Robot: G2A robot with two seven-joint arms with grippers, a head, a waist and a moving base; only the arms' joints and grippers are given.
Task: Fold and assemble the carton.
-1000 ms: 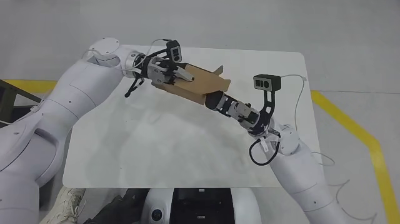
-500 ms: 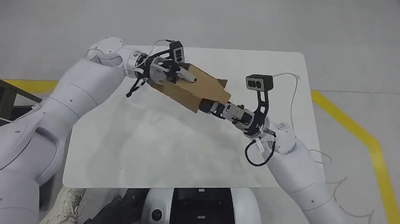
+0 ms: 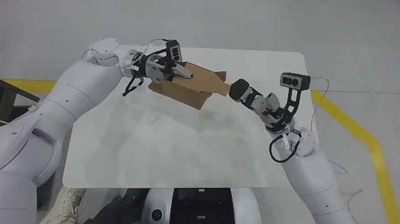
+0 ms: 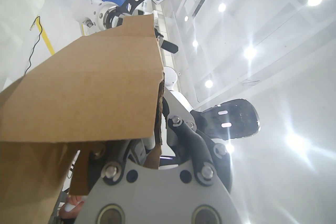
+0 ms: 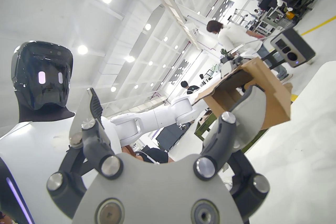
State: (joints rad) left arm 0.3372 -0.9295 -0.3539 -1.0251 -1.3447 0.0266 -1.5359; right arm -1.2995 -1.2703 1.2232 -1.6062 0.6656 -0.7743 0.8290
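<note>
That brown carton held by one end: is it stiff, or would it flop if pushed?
Probably fairly stiff: the carton juts straight out from the left gripper, clamped at one end, without sagging. Likely light, since one grip carries it. Its loose flaps would probably bend if the open right gripper pushed them.

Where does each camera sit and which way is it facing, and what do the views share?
Top view: above the arms, facing down at the table; both arms show, left gripper holding the carton, right gripper open beside its other end.
Left wrist view: on the left wrist, facing up past the carton to the ceiling; the left gripper's base shows.
Right wrist view: on the right wrist, facing the carton past its open fingers.
Shared: all show the carton.
</note>
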